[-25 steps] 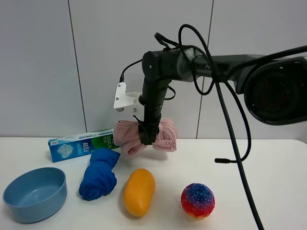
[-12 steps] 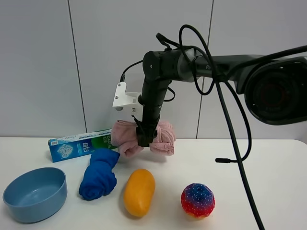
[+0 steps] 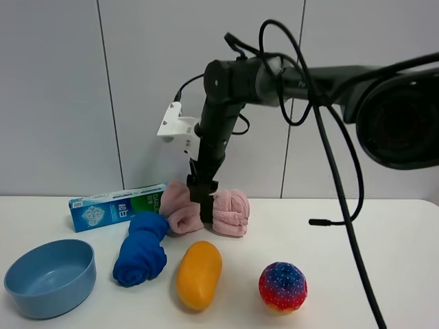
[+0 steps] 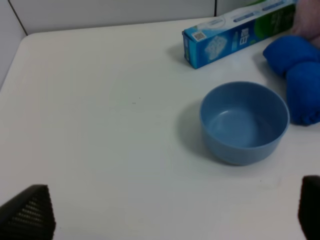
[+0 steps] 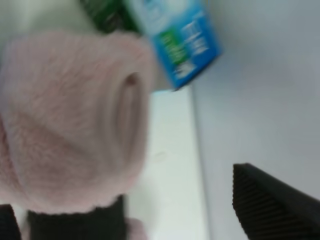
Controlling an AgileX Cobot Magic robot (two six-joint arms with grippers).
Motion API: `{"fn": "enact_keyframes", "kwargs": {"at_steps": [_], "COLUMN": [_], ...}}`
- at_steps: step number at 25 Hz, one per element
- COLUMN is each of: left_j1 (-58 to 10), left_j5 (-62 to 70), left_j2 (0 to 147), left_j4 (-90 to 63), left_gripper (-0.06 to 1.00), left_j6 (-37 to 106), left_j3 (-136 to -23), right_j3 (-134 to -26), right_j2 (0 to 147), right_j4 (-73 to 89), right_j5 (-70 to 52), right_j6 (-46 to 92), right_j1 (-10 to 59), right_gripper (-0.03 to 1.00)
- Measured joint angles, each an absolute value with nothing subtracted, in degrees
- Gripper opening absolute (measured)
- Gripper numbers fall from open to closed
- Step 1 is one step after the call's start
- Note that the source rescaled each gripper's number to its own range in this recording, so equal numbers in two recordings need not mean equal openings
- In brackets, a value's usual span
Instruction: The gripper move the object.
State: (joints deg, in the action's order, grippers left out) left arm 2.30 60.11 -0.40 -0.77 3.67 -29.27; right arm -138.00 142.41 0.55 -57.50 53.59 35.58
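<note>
The pale pink fluffy towel [image 3: 228, 209], bound by a black band [image 3: 206, 214], lies on the white table at the back centre, next to the box. My right gripper [image 3: 202, 190] hangs straight above its middle. In the right wrist view the towel [image 5: 65, 115] fills the left side, and one black finger [image 5: 270, 205] stands apart from it, so the jaws are open and the towel is free. My left gripper [image 4: 167, 217] is open and empty, with only its fingertips showing over bare table.
A blue and green box [image 3: 116, 205] lies at the back left. A blue rolled cloth [image 3: 142, 250], a blue bowl [image 3: 48, 274], an orange oval object [image 3: 199, 274] and a multicoloured ball [image 3: 282, 286] stand in front. A wall rises behind.
The towel came down from mid-air and moved slightly left onto the table. The right gripper let go of it and its arm has risen.
</note>
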Motion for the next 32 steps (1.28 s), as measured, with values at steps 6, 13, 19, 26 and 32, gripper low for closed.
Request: {"fn": "enact_keyframes", "kwargs": {"at_steps": [6,13,19,26,32], "left_j1": [2.3,2.3,2.3,2.3,2.3], "left_j5": [60.1,60.1,60.1,60.1,60.1], "left_j2": [-0.4,-0.4,-0.4,-0.4,-0.4], "left_j4": [-0.8,-0.8,-0.8,-0.8,-0.8], "left_gripper": [1.0,1.0,1.0,1.0,1.0], "left_j6": [3.7,3.7,3.7,3.7,3.7], "left_j3": [-29.3,-29.3,-29.3,-29.3,-29.3], "right_j3": [-138.2,-138.3,-129.7,-97.7,-73.4], "right_j2": [129.4,116.3,105.9,88.1,67.5], "right_j4": [-0.3,-11.8,-16.7,-18.3,-18.1], "right_j5": [-59.4,-69.1,-69.4,-63.4,-55.8], "right_j6": [41.8,23.8,16.5,9.5,1.0], "right_j1": [37.4,40.0,40.4,40.5,40.8], "right_gripper": [0.7,0.7,0.7,0.7,0.7]}}
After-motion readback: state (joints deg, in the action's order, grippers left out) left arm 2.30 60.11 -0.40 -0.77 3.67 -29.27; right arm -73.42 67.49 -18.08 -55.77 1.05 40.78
